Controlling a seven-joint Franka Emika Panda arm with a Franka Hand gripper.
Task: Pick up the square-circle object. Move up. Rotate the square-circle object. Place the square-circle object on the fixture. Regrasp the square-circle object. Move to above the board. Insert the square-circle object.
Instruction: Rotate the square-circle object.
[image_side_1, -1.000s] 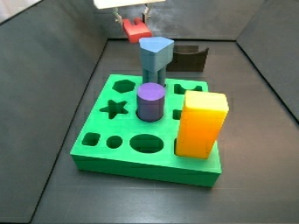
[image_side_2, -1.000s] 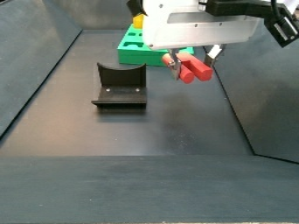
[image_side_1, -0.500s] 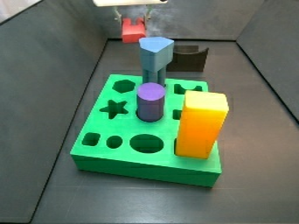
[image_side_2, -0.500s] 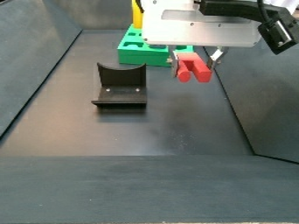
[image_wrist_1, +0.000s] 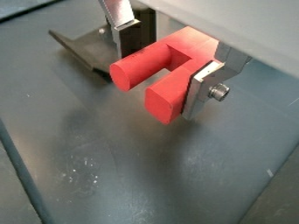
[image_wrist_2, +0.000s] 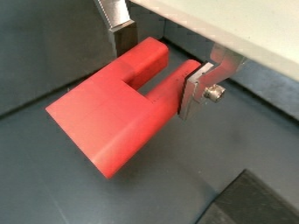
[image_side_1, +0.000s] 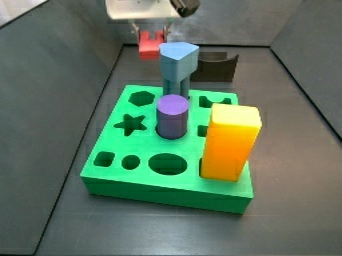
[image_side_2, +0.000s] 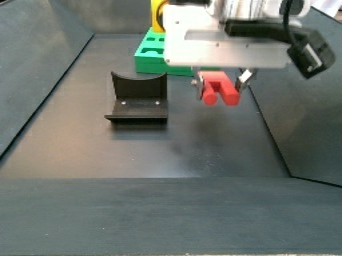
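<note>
Red square-circle object (image_wrist_1: 163, 72) in raised gripper (image_wrist_1: 166, 54)

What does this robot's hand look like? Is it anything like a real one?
Not much like one. The gripper has just two fingers: flat silver metal plates, one fastened with a visible bolt. In a side view they hang from a boxy white body with black parts mounted at its side. A black cable shows clearly, but no markings.
</note>
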